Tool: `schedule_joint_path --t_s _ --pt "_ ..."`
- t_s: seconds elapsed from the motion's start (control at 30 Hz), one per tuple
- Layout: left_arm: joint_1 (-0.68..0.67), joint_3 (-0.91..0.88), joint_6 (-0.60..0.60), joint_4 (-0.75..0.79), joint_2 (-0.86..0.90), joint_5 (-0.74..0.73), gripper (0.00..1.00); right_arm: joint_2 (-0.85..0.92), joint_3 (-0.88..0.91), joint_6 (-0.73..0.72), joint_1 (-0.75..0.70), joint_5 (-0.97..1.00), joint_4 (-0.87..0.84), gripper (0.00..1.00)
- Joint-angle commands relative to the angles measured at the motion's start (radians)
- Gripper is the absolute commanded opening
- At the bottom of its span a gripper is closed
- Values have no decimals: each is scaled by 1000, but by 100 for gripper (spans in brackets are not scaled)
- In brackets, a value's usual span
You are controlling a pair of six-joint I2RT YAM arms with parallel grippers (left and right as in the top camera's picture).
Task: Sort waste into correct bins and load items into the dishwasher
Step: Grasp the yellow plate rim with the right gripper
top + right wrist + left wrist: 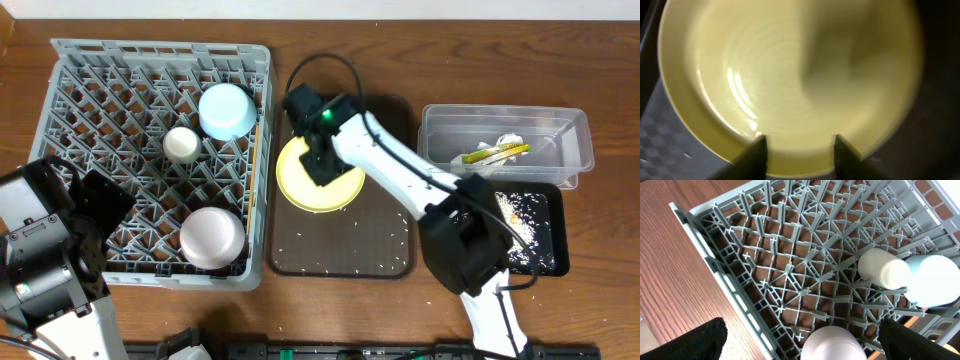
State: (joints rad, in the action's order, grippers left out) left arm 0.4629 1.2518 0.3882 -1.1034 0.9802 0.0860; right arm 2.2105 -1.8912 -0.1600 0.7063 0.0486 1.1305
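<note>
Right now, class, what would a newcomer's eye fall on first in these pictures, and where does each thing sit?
The big grey rack fills the left side, holding a blue bowl, a white cup and a white bowl. At the centre, the right gripper hangs open just over a yellow plate that lies on the brown tray.

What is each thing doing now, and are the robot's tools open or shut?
Round yellow plate: flat on the dark brown tray, below the right tool.
Right tool: open, empty.
Left tool: open, empty, over the grey plastic dish rack.
Light blue bowl: in the rack.
Small white cup: in the rack.
Clear plastic tub: holds paper scraps and a wrapper.
Shallow black tray: holds rice bits.
</note>
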Motion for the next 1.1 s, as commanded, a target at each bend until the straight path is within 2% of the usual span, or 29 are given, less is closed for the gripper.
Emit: schedule_joint_path --t_s 0.0,0.13,0.43,0.5,0.53,0.63,0.67,0.83,0.9,1.07 --pt "3 12 -13 -4 -1 16 98 -41 -22 -32 -16 94 28 64" --pt "3 12 -13 -4 -1 16 98 -37 31 -112 -60 136 6 68" --pt "3 12 -13 -4 -1 16 98 -37 296 -161 -146 92 -225 56" --pt "3 12 -13 -4 -1 16 98 -37 349 -161 -152 55 -285 49" --pt "3 12 -13 -4 -1 16 98 -37 373 -161 -153 38 -312 39" --pt "3 12 -13 -4 -1 16 98 -37 419 -161 -151 -7 -365 19" --pt "3 12 -13 -4 -1 16 98 -37 420 -161 -150 -9 -365 1" --pt "3 12 -13 -4 -1 16 98 -58 416 -161 -155 -9 -363 1" --pt "3 12 -13 -4 -1 16 98 -75 412 -161 -163 -8 -357 4" --pt "3 12 -13 -4 -1 16 98 -158 409 -157 -196 -8 -336 1"
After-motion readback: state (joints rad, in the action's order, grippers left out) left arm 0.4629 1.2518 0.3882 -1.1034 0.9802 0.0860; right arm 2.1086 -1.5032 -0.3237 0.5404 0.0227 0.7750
